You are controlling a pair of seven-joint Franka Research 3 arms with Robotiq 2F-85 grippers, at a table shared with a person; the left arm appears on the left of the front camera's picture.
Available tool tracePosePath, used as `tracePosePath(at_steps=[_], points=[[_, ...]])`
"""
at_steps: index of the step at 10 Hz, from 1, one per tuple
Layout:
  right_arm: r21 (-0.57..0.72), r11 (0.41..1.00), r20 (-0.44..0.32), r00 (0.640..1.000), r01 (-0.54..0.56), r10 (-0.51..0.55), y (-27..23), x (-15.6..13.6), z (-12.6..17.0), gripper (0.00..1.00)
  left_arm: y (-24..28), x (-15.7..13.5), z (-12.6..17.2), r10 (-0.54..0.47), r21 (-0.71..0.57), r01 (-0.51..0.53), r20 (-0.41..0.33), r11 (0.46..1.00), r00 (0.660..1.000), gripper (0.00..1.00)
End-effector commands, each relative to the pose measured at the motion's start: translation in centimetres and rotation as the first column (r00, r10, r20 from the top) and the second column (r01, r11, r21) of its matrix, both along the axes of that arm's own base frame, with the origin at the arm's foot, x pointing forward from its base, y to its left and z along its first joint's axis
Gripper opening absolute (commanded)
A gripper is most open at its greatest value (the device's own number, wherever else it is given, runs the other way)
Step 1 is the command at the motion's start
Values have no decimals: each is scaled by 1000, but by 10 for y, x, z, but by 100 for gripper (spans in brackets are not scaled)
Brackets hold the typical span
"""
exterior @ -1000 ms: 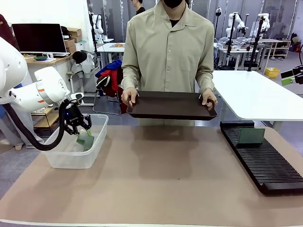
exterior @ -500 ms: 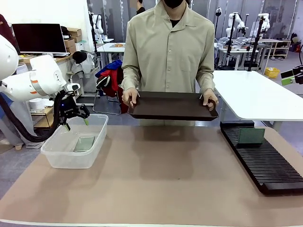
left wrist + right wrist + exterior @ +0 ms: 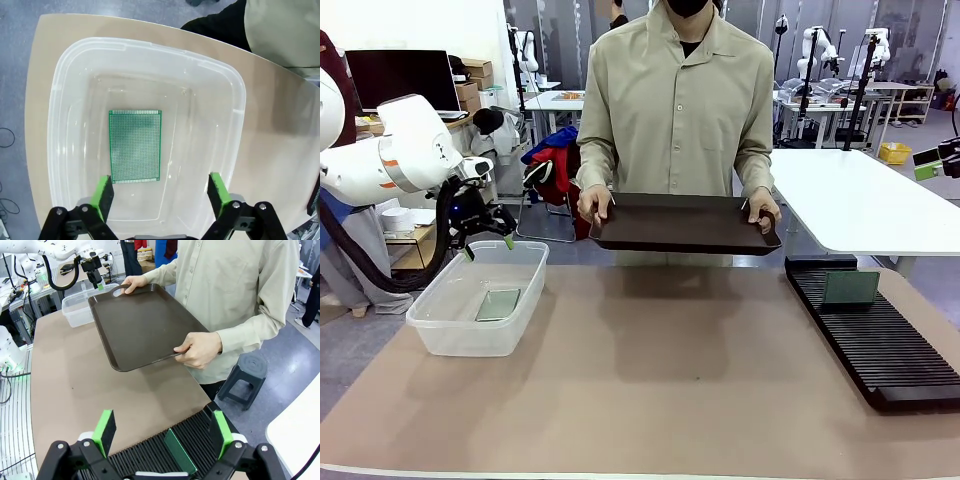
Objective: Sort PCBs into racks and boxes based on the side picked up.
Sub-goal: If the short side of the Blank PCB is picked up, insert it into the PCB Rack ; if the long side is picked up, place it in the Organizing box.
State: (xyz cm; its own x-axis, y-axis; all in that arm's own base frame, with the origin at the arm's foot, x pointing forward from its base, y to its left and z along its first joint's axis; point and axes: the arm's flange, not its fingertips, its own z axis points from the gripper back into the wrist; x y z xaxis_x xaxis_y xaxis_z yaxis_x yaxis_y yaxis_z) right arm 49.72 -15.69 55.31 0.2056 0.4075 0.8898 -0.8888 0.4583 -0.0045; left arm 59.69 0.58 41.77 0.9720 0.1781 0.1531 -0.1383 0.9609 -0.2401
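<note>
A person stands across the table (image 3: 650, 400) from me, holding a dark brown tray (image 3: 685, 222) level in both hands; from my right wrist its surface looks bare. To my right lies the long black rack (image 3: 880, 340), and one circuit board (image 3: 850, 287) stands upright in a slot near its far end; my right gripper (image 3: 162, 432) hangs well above that board, jaws spread wide and holding nothing. To my left sits the clear tub (image 3: 440, 330), and the other board (image 3: 135, 146) lies flat on its bottom, close to the middle, apart from every wall. My left gripper (image 3: 487, 247) hovers over the tub, above the rim, its green pads (image 3: 105, 195) wide apart with nothing between them.

Judging by how things lie, both boards are sorted: one in the rack, one in the tub. The placing step on my left side looks finished, and the tray seems to offer nothing more to pick. What comes next, I think, is lifting both arms clear of the tub and the rack and waiting with open jaws, unless the person puts another board on the tray.
</note>
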Motion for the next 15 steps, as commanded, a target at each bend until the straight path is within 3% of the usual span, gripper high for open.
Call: tracePosePath(at_steps=[1,6,8,10,12,14,15], points=[[-2,1000,1,1000,6,-6,1,0,-1,100,5,3,-5,-1,0,1,-24,1000,1000,100],[-2,1000,1,1000,6,-6,1,0,-1,100,3,2,-8,4,-1,-4,-15,1000,1000,100],[-2,1000,1,1000,6,-6,1,0,-1,100,14,-12,29,-197,77,191,72,978,978,100],[-2,1000,1,1000,6,-6,1,0,-1,100,16,-33,61,-338,135,323,107,937,935,100],[-2,1000,1,1000,6,-6,1,0,-1,100,18,-50,91,-459,152,437,172,887,872,100],[-2,1000,1,1000,6,-6,1,0,-1,100,15,-76,127,-594,137,579,244,804,767,100],[-2,1000,1,1000,6,-6,1,0,-1,100,18,-88,143,-671,152,657,267,738,692,100]])
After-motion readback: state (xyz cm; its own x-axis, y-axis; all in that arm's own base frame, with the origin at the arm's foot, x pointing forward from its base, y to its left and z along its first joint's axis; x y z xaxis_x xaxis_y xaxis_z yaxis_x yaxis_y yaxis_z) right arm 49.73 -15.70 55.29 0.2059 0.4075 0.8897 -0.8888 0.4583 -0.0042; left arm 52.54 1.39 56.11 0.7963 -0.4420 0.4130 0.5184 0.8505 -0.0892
